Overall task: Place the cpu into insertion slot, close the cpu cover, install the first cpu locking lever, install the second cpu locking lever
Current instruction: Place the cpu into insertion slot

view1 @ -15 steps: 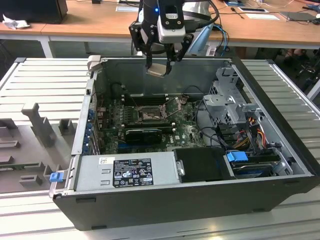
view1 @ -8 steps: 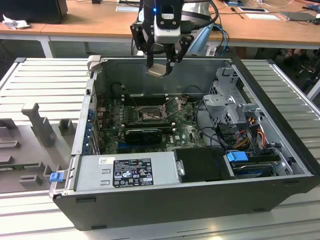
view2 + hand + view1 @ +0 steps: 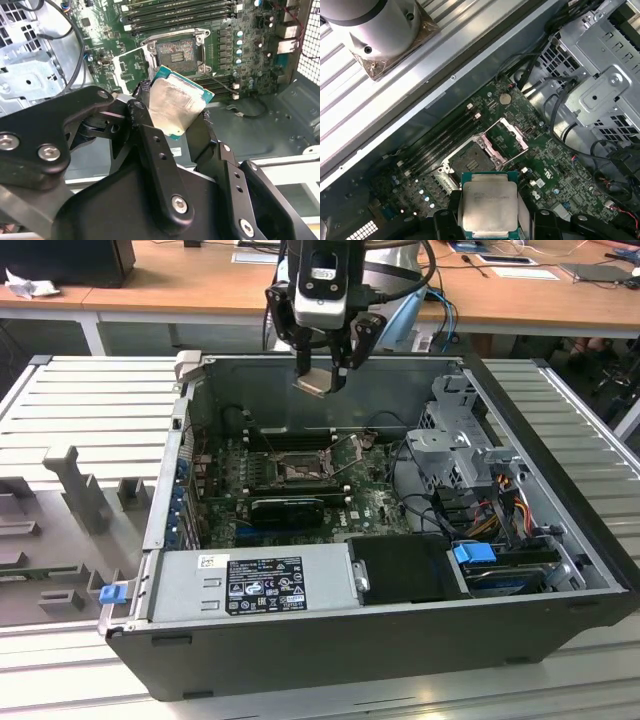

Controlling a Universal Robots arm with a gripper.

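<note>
One cpu [image 3: 489,206], clamped between the jaws

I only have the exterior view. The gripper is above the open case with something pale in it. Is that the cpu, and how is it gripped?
Observer: Yes. In both wrist views the gripper is shut on the cpu, clamping two opposite edges, silver face showing.
Operator: Is the insertion slot free?
Observer: In the first wrist view the insertion slot has nothing seated in it, and the cpu is held clear of the board.
Operator: And the cpu cover?
Observer: The cpu cover is swung open beside the slot, not lying over it.
</note>
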